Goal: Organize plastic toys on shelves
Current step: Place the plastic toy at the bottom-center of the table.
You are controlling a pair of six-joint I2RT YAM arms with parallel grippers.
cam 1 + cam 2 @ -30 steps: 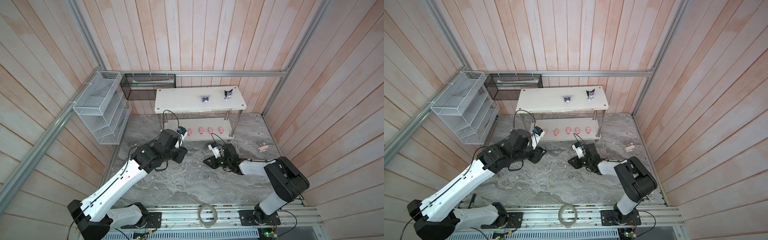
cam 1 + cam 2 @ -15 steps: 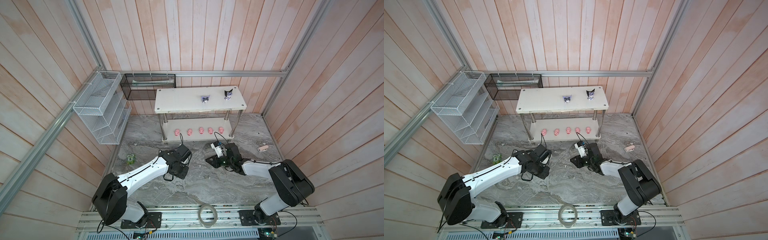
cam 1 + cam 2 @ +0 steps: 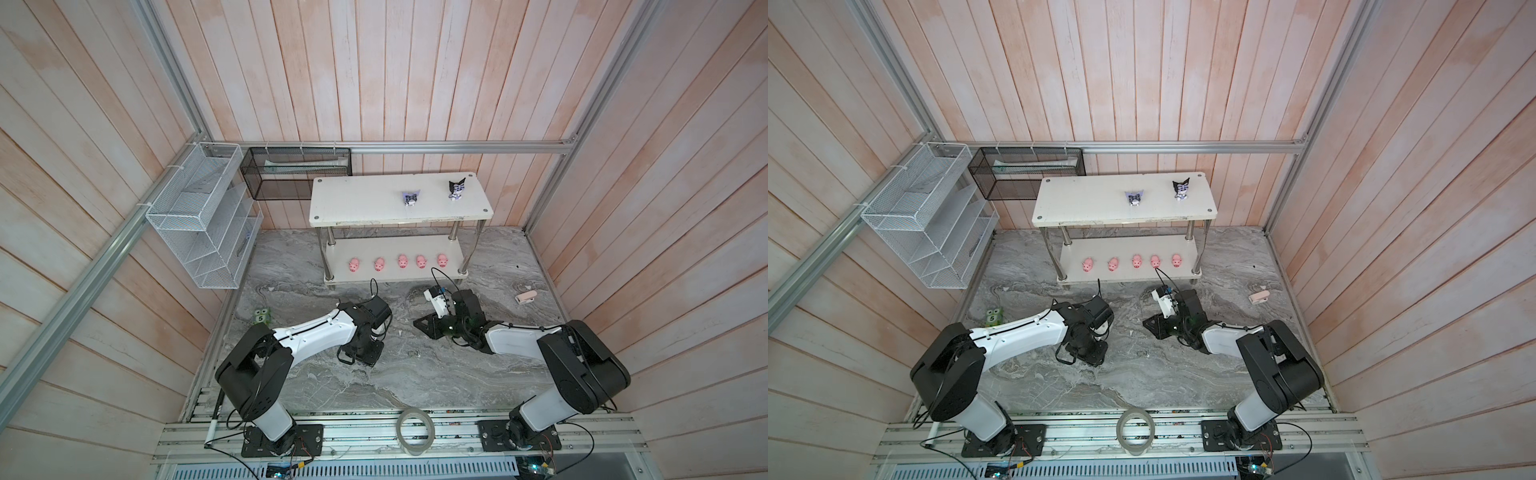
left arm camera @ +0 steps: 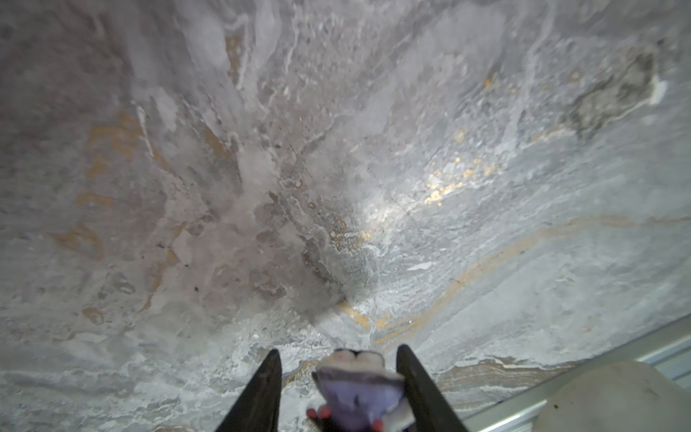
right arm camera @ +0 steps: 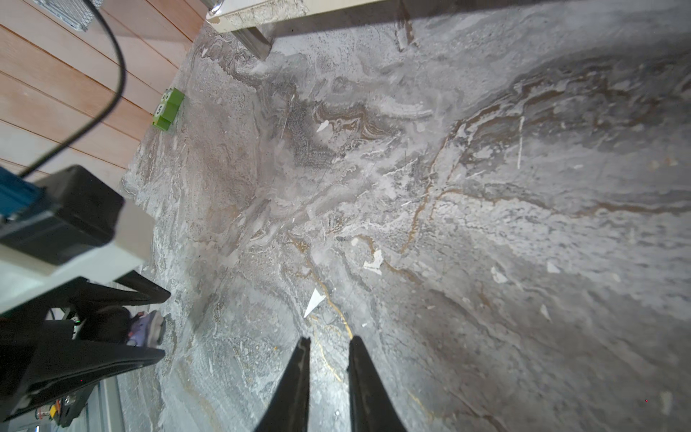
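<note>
1. We are keeping our left gripper (image 4: 339,349) down at the marble tabletop (image 4: 336,149), left of its middle. The jaws are parted around a purple figurine (image 4: 359,389).
2. A gap is showing between that figurine and one finger, but we are clamping it; it is blurred here.
3. Our right gripper (image 5: 330,338) is pointing across the tabletop near its middle, with its fingers narrowly apart and carrying nothing.
4. The shelves (image 3: 357,203) are standing at the tabletop's far edge.
5. Five pink pigs (image 3: 402,261) are sitting in a row along the lower board's front edge.
6. On the upper board, one dark figurine (image 3: 456,189) is standing near the far right corner, and a paler figurine (image 3: 411,198) is sitting just right of centre.
7. A green toy (image 3: 262,316) is lying by the tabletop's left edge.
</note>
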